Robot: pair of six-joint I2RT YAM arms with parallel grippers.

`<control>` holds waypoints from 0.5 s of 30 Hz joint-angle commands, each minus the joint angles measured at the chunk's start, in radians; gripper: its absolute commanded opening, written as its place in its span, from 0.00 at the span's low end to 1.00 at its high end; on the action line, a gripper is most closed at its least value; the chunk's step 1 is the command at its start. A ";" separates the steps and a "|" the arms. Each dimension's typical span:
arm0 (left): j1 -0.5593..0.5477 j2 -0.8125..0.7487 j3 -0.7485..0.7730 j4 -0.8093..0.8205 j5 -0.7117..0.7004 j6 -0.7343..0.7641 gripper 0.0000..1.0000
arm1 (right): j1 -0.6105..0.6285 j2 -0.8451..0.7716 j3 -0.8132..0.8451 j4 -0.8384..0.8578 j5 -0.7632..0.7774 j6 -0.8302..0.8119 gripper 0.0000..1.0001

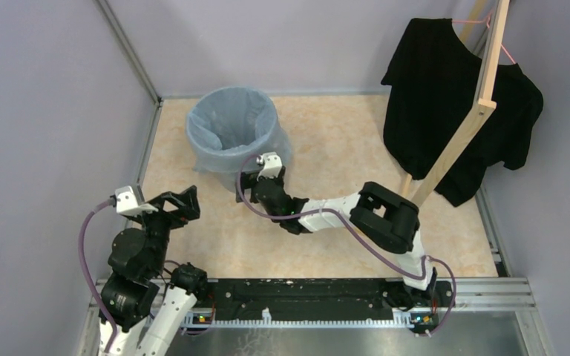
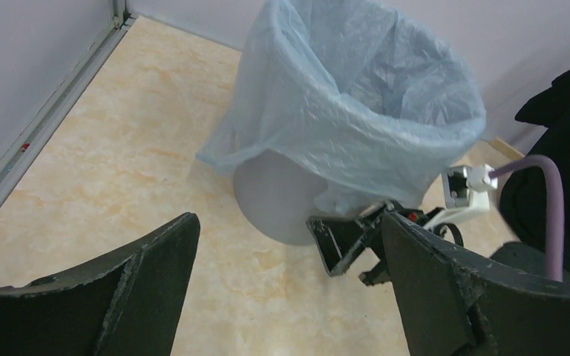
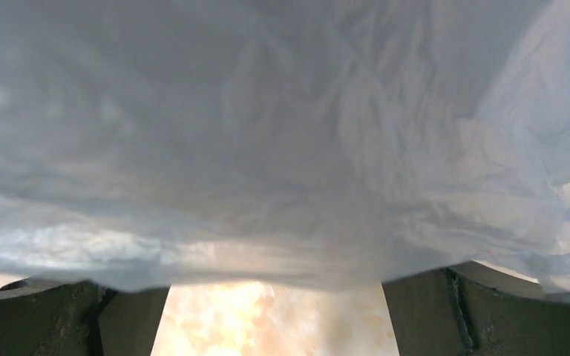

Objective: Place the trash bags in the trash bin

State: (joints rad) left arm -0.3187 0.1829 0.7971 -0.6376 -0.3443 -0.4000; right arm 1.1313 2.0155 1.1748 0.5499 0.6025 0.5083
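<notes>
A pale blue-grey trash bag (image 1: 226,133) lines the grey round trash bin (image 2: 278,204) at the back left of the floor. Its film is folded over the rim and hangs down the outside wall (image 2: 341,96). My right gripper (image 1: 251,182) is low at the bin's near side, jaws wide apart. In the right wrist view the hanging film (image 3: 282,148) fills the frame and covers the fingertips (image 3: 490,311); bare floor shows between the jaws. That gripper also shows in the left wrist view (image 2: 352,241). My left gripper (image 1: 182,204) is open and empty, well short of the bin (image 2: 289,222).
A black T-shirt (image 1: 453,104) hangs on a wooden stand (image 1: 464,126) at the back right. Grey walls and a metal floor rail (image 1: 145,148) close the left and back. The marble-patterned floor (image 1: 326,148) lies between bin and stand.
</notes>
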 commanded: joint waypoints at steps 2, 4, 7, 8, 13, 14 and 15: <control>-0.022 -0.025 -0.006 0.008 -0.031 0.022 0.98 | -0.044 0.106 0.182 0.026 -0.013 -0.024 0.98; -0.024 -0.027 -0.004 0.004 -0.027 0.021 0.98 | -0.065 0.158 0.245 0.035 -0.042 -0.046 0.98; -0.028 -0.038 -0.004 0.002 -0.036 0.020 0.98 | -0.091 0.257 0.374 0.012 -0.089 -0.109 0.98; -0.029 -0.041 -0.004 0.002 -0.038 0.019 0.98 | -0.099 0.287 0.423 -0.005 -0.094 -0.131 0.98; -0.035 -0.032 -0.006 0.000 -0.034 0.020 0.98 | -0.130 0.429 0.648 -0.031 -0.154 -0.209 0.98; -0.035 -0.030 -0.007 0.001 -0.034 0.019 0.98 | -0.135 0.466 0.708 -0.034 -0.173 -0.222 0.98; -0.036 -0.026 -0.007 0.003 -0.034 0.020 0.98 | -0.140 0.509 0.773 -0.047 -0.194 -0.232 0.98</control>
State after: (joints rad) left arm -0.3466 0.1528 0.7906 -0.6575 -0.3622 -0.3931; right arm 1.0119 2.4157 1.7454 0.5030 0.4988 0.3607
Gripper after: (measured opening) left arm 0.979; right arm 0.980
